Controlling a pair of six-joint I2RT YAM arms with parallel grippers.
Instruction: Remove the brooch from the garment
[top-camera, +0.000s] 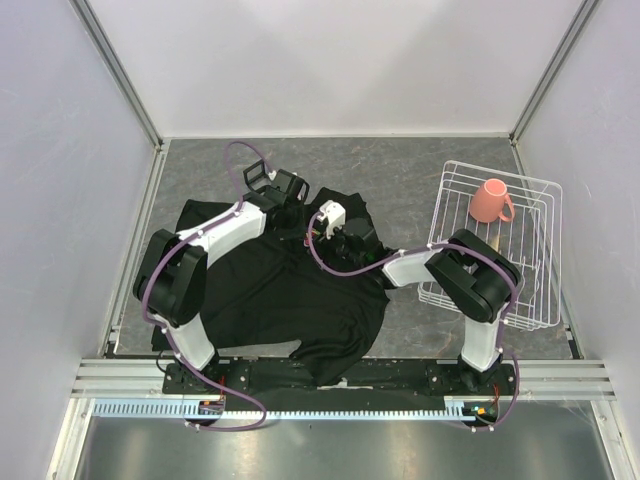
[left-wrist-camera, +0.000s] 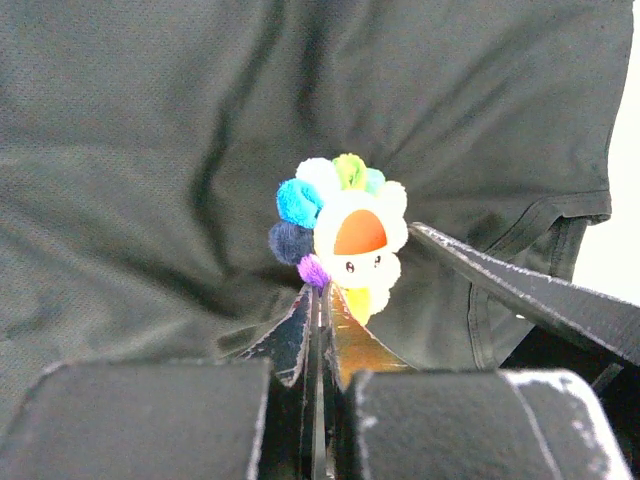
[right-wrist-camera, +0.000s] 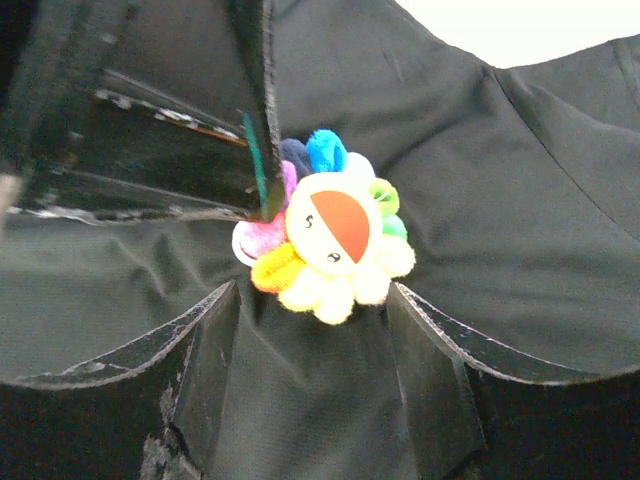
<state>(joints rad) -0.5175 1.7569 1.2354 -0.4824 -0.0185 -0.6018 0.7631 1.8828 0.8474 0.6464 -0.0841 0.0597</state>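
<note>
The brooch, a small fluffy flower of many colours with a white face and a red mouth, is pinned to the black garment. My left gripper is shut on a pinch of garment fabric right at the brooch's edge, and the cloth puckers towards that spot. My right gripper is open, one finger on each side just below the brooch, touching neither. In the top view both grippers, left and right, meet over the garment's far part and hide the brooch.
A white wire rack holding a pink mug stands at the right, close to the right arm's elbow. Grey tabletop shows beyond the garment. White walls enclose the table on three sides.
</note>
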